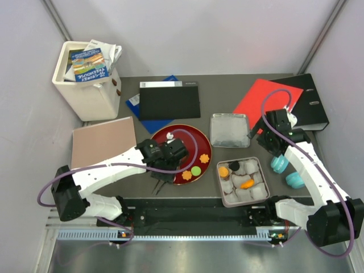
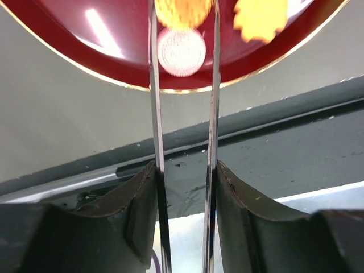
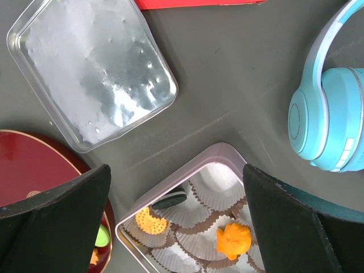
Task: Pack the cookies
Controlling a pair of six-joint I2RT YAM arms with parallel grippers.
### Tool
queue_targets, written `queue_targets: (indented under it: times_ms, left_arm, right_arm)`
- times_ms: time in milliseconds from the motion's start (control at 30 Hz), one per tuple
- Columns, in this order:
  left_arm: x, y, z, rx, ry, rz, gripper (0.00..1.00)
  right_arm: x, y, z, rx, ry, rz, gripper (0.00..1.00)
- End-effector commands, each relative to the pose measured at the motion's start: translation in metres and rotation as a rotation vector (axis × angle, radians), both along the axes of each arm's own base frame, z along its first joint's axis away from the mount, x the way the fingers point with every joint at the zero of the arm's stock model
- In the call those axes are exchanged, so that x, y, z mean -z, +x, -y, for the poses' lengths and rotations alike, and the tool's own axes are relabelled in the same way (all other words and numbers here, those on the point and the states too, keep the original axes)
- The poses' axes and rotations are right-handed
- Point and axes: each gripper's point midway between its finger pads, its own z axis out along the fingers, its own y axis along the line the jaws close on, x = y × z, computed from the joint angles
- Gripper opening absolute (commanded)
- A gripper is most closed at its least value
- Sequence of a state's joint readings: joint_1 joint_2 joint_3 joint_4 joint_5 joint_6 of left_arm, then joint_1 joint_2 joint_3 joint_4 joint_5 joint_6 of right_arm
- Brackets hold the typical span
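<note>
The red plate (image 1: 181,142) holds orange cookies (image 1: 186,175), a green cookie (image 1: 195,170) and a pink one. My left gripper (image 1: 159,181) is over the plate's near rim (image 2: 68,54), shut on metal tongs (image 2: 154,114). Their two blades stand apart and frame a pink round cookie (image 2: 181,52) and an orange cookie (image 2: 183,10); the blade tips are out of view. The tin (image 1: 243,181) of paper cups holds two orange cookies (image 3: 233,239) and a black cookie (image 3: 170,199). My right gripper (image 1: 267,139) hangs open and empty above the tin's far corner (image 3: 227,151).
A clear plastic lid (image 1: 229,129) lies behind the tin. Teal headphones (image 1: 287,172) lie right of it. A red folder (image 1: 267,102), black binder (image 1: 310,105), black notebook (image 1: 169,101), brown board (image 1: 104,141) and white bin (image 1: 88,79) stand around.
</note>
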State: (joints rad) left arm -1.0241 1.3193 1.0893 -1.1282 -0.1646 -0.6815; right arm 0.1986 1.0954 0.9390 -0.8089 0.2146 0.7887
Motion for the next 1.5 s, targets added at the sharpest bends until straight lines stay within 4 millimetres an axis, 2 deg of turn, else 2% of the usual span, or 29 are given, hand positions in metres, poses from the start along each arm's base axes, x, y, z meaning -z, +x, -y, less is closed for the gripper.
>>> queue_targets:
  times_ms: [0, 200, 333, 567, 800, 1000, 1167, 1333, 1467]
  left_arm:
    - [-0.044, 0.030, 0.015, 0.026, -0.034, 0.146, 0.38]
    - [-0.075, 0.053, 0.041, 0.091, -0.077, 0.229, 0.36]
    - [-0.086, 0.061, 0.063, 0.156, -0.127, 0.248, 0.34]
    - [-0.102, 0.068, 0.131, 0.299, -0.284, 0.270, 0.32]
    - [-0.104, 0.070, 0.197, 0.412, -0.392, 0.249, 0.31]
    - [-0.095, 0.052, 0.239, 0.519, -0.449, 0.197, 0.31]
    - [-0.095, 0.046, 0.257, 0.573, -0.475, 0.196, 0.30]
    - [-0.094, 0.043, 0.269, 0.613, -0.500, 0.185, 0.31]
    - [-0.086, 0.041, 0.275, 0.628, -0.494, 0.171, 0.31]
  right_arm:
    - [-0.026, 0.014, -0.006, -0.016, 0.006, 0.071, 0.99]
    - [-0.035, 0.016, -0.002, 0.000, -0.005, 0.090, 0.99]
    - [-0.044, 0.018, 0.001, 0.021, -0.014, 0.107, 0.99]
    - [-0.064, 0.024, 0.003, 0.048, -0.009, 0.140, 0.99]
    - [-0.083, 0.031, 0.008, 0.068, -0.020, 0.173, 0.99]
    - [-0.090, 0.037, 0.012, 0.086, -0.022, 0.175, 0.99]
    - [-0.098, 0.043, 0.012, 0.094, -0.016, 0.179, 0.99]
    - [-0.097, 0.048, 0.010, 0.091, -0.009, 0.169, 0.99]
    - [-0.096, 0.049, 0.009, 0.087, -0.004, 0.165, 0.99]
